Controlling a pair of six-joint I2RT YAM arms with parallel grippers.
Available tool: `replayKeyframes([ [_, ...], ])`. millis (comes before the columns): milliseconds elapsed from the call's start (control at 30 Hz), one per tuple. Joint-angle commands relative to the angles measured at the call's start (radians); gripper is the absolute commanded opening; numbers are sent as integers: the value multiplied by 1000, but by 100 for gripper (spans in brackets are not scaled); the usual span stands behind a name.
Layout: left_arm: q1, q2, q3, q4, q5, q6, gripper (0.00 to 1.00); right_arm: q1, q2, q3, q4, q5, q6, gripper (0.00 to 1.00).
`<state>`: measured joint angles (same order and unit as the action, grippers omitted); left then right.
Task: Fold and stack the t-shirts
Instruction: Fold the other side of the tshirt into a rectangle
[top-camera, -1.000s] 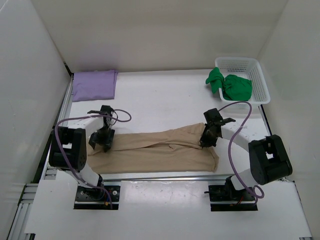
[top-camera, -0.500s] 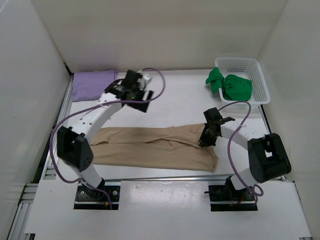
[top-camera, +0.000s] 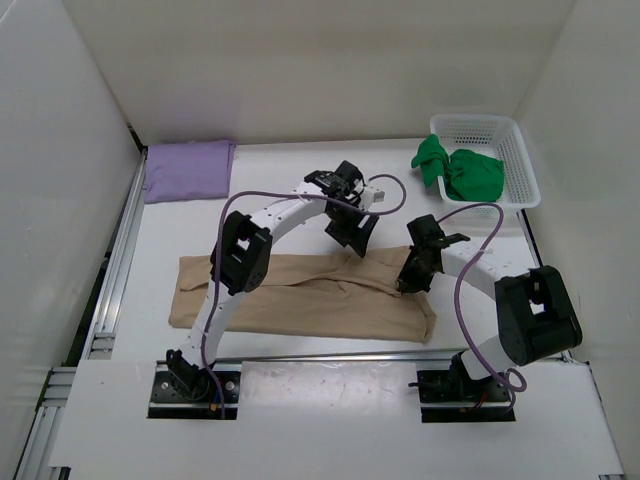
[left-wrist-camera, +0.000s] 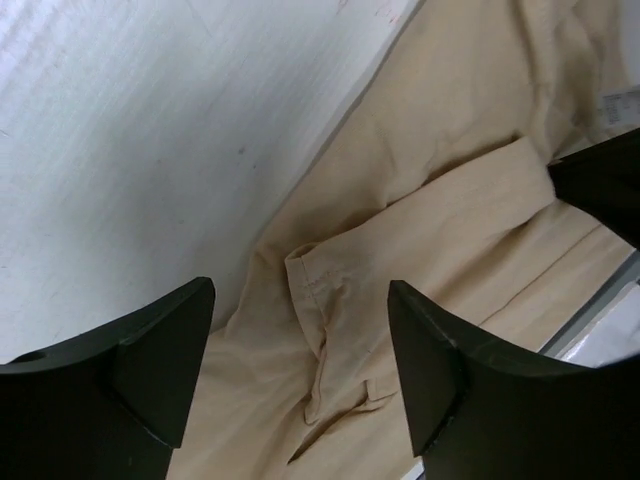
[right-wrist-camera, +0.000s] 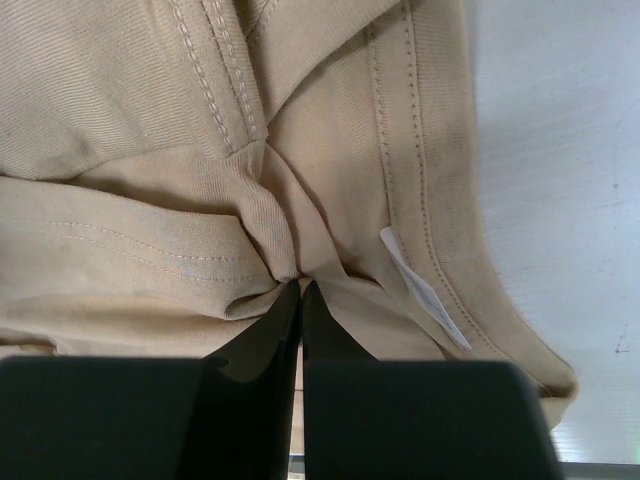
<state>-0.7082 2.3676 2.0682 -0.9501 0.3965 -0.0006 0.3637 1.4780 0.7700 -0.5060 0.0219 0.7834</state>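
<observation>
Between the left jaws, which stand spread wide with nothing in them, lies a small turned-over flap of the tan shirt (left-wrist-camera: 420, 200); the two black fingers (left-wrist-camera: 150, 370) hang over the cloth, and I cannot tell whether they touch it. Just beyond those jaws a black shape (left-wrist-camera: 600, 190) is cut off at the edge of the left wrist view, too little of it showing to name. The right jaws are pressed together, pinching a gathered ridge of the same tan shirt (right-wrist-camera: 150, 100), with a white label (right-wrist-camera: 420, 290) and a stitched hem just beside the fingertips (right-wrist-camera: 270, 340). From above, the tan shirt (top-camera: 330, 305) stretches long and rumpled across the near part of the desk (top-camera: 300, 190), and the left arm crosses over it, hiding a strip of its left half; the pinch itself is hidden under the right wrist. Well away from both jaws, the lavender shirt (top-camera: 188, 170) lies folded flat at the far left. Beyond the right jaws the green shirt (top-camera: 460, 172) sits bunched in the white basket (top-camera: 520, 160), one part spilling over its left rim, its shape too crumpled to read.
</observation>
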Motion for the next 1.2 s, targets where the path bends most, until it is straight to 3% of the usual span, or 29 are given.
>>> replayKeyframes([
  [0,9,-79,29,39,77,1,79,0,-25,-5,-8,-2,19,0],
  [367,0,-15,12,7,134,1,61,0,-25,-5,-8,7,19,0],
  [767,-10,39,61,17,134,1,61,0,-25,-14,-8,16,19,0],
  [867,-10,39,61,17,134,1,48,0,-25,-5,-8,16,10,0],
  [900,-10,39,61,27,125,1,37,0,-25,-5,-8,16,10,0],
  [1000,-10,29,61,27,125,1,33,0,-25,-5,-17,16,10,0],
  [1100,-19,19,61,27,114,1,20,0,-25,-5,-17,16,10,0],
  [1167,-19,19,61,27,105,1,17,0,-25,-5,-17,16,10,0],
])
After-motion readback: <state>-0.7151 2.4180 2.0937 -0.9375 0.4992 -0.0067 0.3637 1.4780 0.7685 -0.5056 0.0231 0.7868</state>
